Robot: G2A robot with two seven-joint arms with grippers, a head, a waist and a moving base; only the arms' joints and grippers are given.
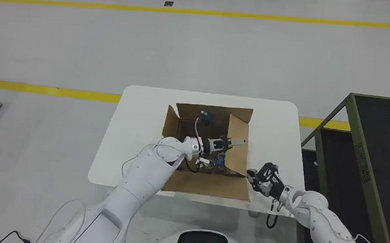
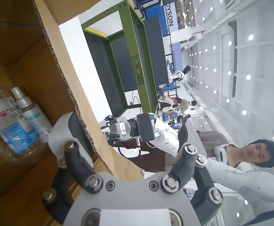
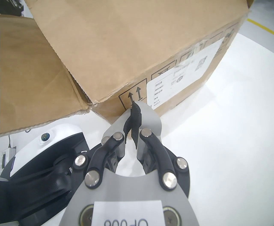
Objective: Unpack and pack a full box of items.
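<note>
Our left gripper (image 2: 125, 123) stands wide open, its fingers (image 2: 64, 130) spread to either side of the right-hand flap (image 2: 58, 72) of the cardboard box (image 1: 208, 184). One finger sits inside the box with the flap's ragged corrugated edge close against its pad. The other hangs outside, well away from the cardboard, and nothing is clamped between them. From above we see the left arm stretched across the open box, its wrist over the opening and its tip at the right side. Past the inner finger, down inside the box, stand a spray bottle (image 2: 27, 111) with a pale cap and a larger clear bottle (image 2: 10, 130) with a blue label, just beside each other against the inner wall. Our right gripper (image 3: 134, 113) is closed, its dark pads pressed together with nothing between them. It hovers over the white table (image 3: 214, 139) with its tip just beside the box's near right corner, low on the outer wall by the printed arrows and the white label. We cannot tell whether the tip touches the cardboard. The box sits in the middle of the table with its near flap folded outward and its right flap leaning inward. Beyond the table's right edge stands a green cart (image 2: 138, 72) with dark shelves.
</note>
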